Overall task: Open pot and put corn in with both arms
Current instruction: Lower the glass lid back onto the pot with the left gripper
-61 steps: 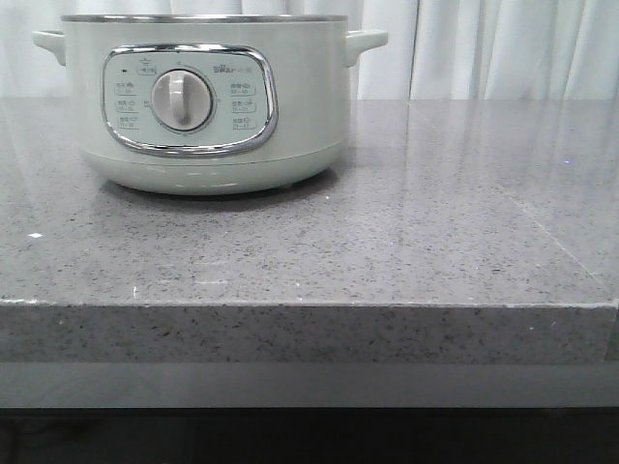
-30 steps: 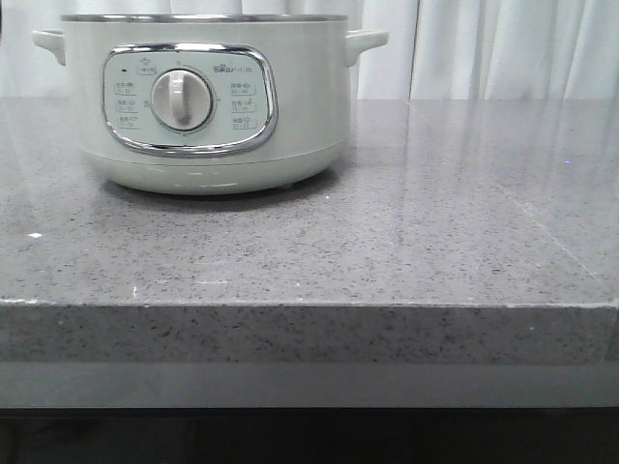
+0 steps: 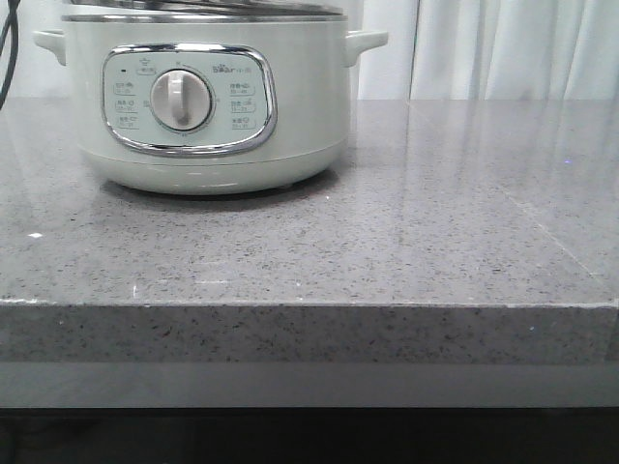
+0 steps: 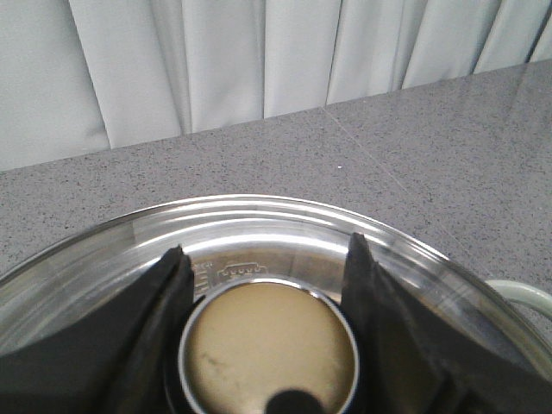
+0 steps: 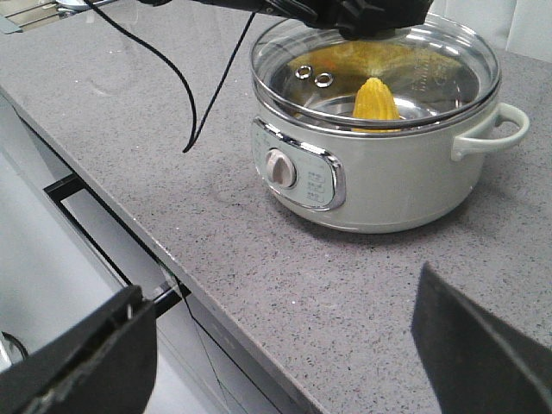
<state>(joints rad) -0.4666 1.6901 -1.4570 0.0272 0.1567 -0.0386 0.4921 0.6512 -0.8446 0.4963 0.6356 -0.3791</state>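
Note:
The pale grey-green pot (image 3: pixel 203 116) stands at the back left of the counter, its dial facing me. In the right wrist view the pot (image 5: pixel 388 185) carries a glass lid (image 5: pixel 431 78), and the yellow corn (image 5: pixel 374 99) shows through it, lying inside. My left gripper (image 4: pixel 263 254) is above the pot, its black fingers (image 4: pixel 164 293) flanking the lid's round beige knob (image 4: pixel 269 345) and shut on it. My right gripper (image 5: pixel 280 289) hangs open over the counter's front edge, well short of the pot, with nothing between its fingers.
A grey speckled countertop (image 3: pixel 387 242) stretches right of the pot, with white curtains (image 3: pixel 503 48) behind it. A black cable (image 5: pixel 185 86) trails from the left arm across the counter. Below the counter's edge are cabinet fronts (image 5: pixel 52 259).
In the front view the glass lid's rim has come into sight on top of the pot, and a black cable now shows at the upper left. The pot has not moved.

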